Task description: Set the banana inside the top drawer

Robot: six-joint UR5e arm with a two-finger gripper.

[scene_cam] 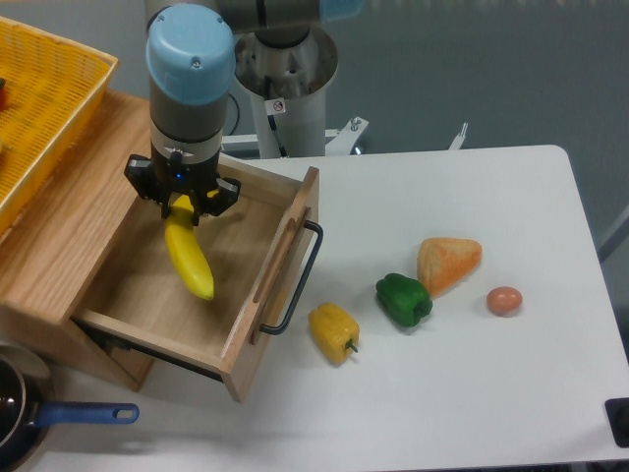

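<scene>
Yellow banana point(190, 258) hangs pinched by its top end in the gripper point(182, 204) over the open drawer point(257, 295); no readable writing.

yellow pepper point(333, 331), green pepper point(404, 300), orange wedge point(448, 263), brown egg point(504, 301); yellow basket point(44, 108); blue-handled pan point(29, 417)

— What sits on the bench point(511, 393)?

— To the right of my gripper point(183, 204): a yellow pepper point(333, 331), a green pepper point(404, 300), an orange wedge point(448, 262) and a brown egg point(504, 300). Under my gripper the wooden drawer cabinet point(69, 236); nearer the camera, a blue-handled pan point(29, 418).
</scene>
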